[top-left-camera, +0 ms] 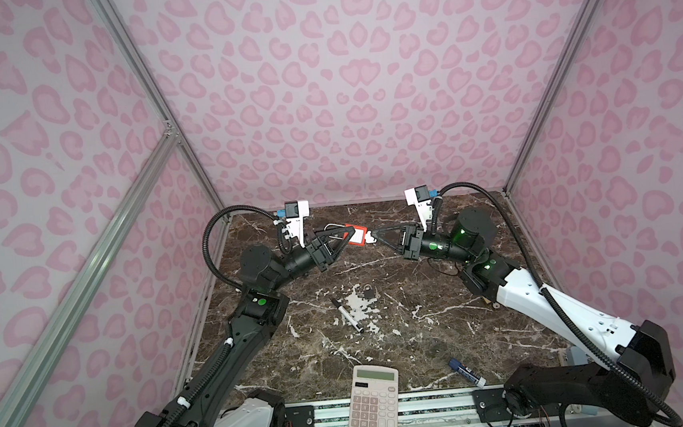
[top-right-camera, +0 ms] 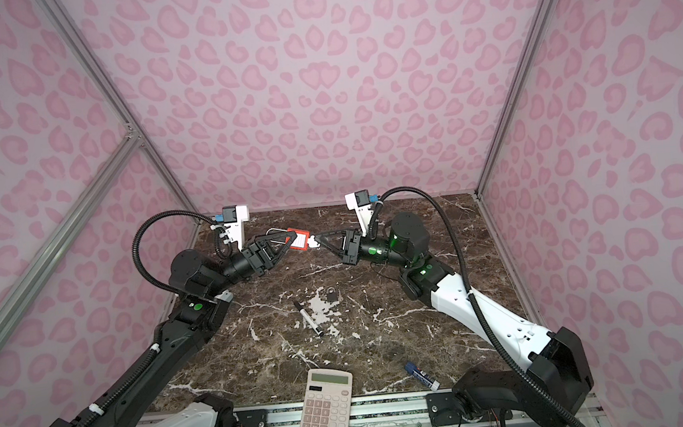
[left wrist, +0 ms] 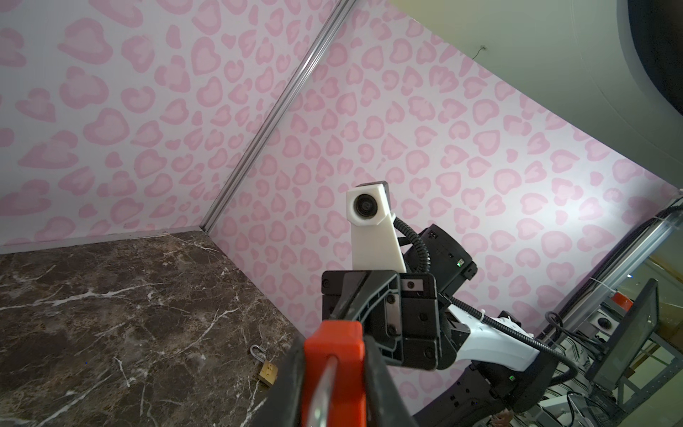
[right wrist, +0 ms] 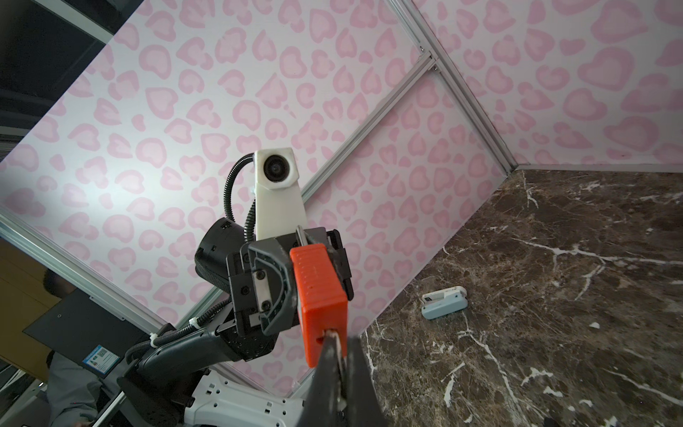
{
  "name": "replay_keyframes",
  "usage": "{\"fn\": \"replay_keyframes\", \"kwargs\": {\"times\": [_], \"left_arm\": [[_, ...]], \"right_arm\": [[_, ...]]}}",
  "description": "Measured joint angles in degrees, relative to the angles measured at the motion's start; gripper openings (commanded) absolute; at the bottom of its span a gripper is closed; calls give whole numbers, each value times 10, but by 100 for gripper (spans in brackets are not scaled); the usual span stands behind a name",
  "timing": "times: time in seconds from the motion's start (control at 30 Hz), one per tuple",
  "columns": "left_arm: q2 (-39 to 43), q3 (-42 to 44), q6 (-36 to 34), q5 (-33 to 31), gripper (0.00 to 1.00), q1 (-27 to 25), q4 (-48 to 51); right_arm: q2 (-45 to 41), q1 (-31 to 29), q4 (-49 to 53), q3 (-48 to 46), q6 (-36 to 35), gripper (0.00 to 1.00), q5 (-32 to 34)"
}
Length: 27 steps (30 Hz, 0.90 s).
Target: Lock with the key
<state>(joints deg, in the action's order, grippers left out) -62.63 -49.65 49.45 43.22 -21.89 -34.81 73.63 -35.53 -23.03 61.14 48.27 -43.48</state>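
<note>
In both top views, a dark marble table sits inside pink heart-print walls. Near the back, the left gripper clamps a red padlock held above the table, its steel shackle pointing back toward the left arm. The right gripper meets the lock's other end, jaws pinched together on a small pale key. At this size it is hard to tell how deep the key sits. On the table below lie a small brass padlock, a marker, a calculator at the front edge and a blue-and-white stick.

In the left wrist view, the red padlock sits squeezed between two black fingers, with the shackle running toward the camera. The brass padlock lies on the table with its shackle swung open.

In the right wrist view, the right gripper's fingers press close together on a thin metal piece at the red padlock's keyhole end. A white clip-like device lies on the table near the wall.
</note>
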Motion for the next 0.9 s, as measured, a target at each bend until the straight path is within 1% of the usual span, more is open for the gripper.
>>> {"fn": "replay_keyframes", "kwargs": {"times": [0.03,0.3,0.63,0.9], "left_arm": [[0,0,0,2,4,0,0],[0,0,1,14,4,1,0],[-20,0,25,23,3,2,2],[-28,-2,34,31,3,2,6]], "right_arm": [[-1,0,0,-2,0,0,0],[-14,0,2,-13,-16,0,2],[-26,-2,37,-20,-96,0,23],[-43,-3,49,-37,-127,0,47]]}}
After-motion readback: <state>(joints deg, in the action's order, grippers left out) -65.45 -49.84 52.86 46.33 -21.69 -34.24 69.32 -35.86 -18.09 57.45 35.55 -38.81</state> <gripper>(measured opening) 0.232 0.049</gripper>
